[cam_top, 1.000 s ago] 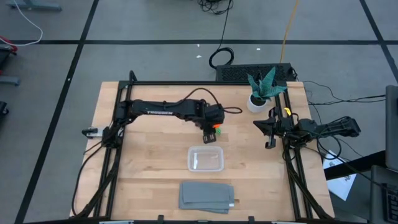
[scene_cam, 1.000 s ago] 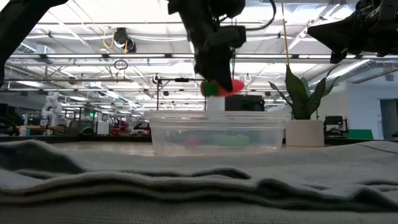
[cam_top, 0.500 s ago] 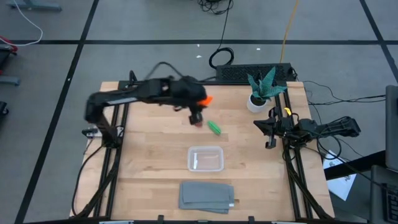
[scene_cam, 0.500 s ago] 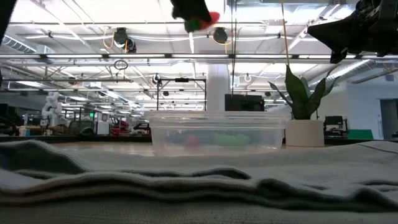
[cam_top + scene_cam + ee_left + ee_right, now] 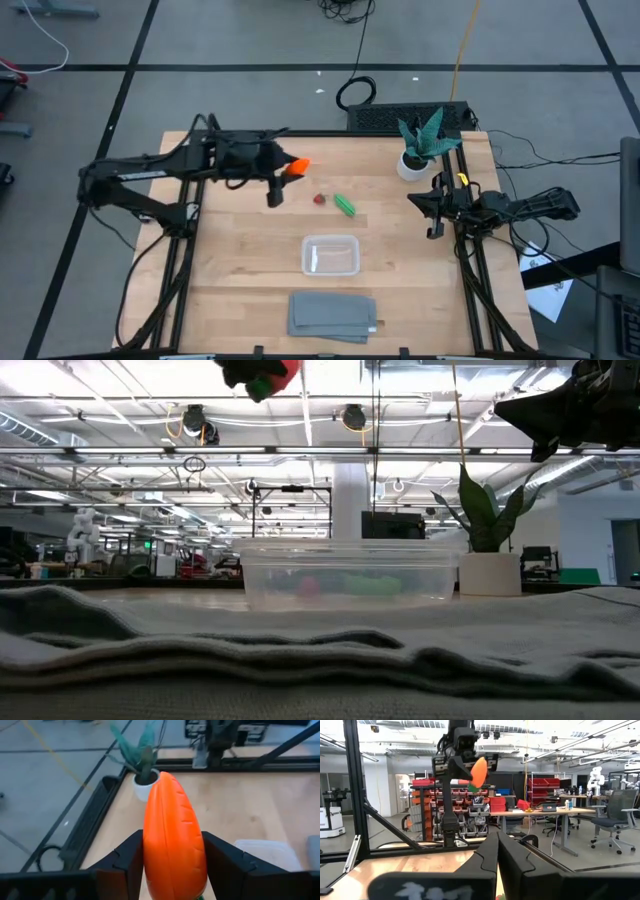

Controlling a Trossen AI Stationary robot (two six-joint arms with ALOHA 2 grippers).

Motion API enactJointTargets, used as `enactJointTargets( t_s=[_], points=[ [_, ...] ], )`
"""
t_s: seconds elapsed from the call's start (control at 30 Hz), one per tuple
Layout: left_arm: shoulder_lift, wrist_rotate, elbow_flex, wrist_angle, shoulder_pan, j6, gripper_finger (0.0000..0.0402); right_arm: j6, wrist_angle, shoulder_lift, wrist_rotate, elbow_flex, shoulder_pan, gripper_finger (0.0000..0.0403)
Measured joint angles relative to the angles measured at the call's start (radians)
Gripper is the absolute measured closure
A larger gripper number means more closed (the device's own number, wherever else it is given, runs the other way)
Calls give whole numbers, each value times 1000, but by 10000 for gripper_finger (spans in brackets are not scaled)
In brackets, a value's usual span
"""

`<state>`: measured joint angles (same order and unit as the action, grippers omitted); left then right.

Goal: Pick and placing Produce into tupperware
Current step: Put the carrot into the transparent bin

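L gripper (image 5: 172, 870) pinching orange carrot (image 5: 294, 167) high, well apart from tupperware (image 5: 331, 255) — carrying for drop; R gripper (image 5: 432, 215) pressed shut, waiting at table edge.

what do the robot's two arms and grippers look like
Both arms are black, slim, jointed links. The left arm has thin black cables looping along it, and its left gripper has two flat, angular black fingers. The right arm carries a small yellow mark near its wrist; the right gripper ends in two matte black wedge-shaped fingers.
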<state>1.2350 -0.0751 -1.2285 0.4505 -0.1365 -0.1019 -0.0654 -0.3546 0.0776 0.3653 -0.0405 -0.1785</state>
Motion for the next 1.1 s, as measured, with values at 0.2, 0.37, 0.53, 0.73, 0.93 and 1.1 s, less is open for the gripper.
enactJointTargets(
  t_s=[0.2, 0.37, 0.53, 0.73, 0.93, 1.1],
  points=[
    [-66, 160, 193, -201, 33, 34, 229, -5, -1, 0, 0, 0, 0, 403],
    [-41, 152, 256, -326, 86, 88, 229, -6, -9, 0, 0, 0, 0, 403],
    [23, 146, 265, -410, 149, 123, 229, -3, -11, 0, 0, 0, 0, 403],
    [116, 145, 266, -463, 204, 125, 229, 0, -8, 0, 0, 0, 0, 403],
    [238, 146, 257, -477, 221, 161, 229, 0, -8, 0, 0, 0, 0, 403],
    [341, 178, 208, -433, 224, 169, 229, 0, -8, 0, 0, 0, 0, 403]
  ],
)
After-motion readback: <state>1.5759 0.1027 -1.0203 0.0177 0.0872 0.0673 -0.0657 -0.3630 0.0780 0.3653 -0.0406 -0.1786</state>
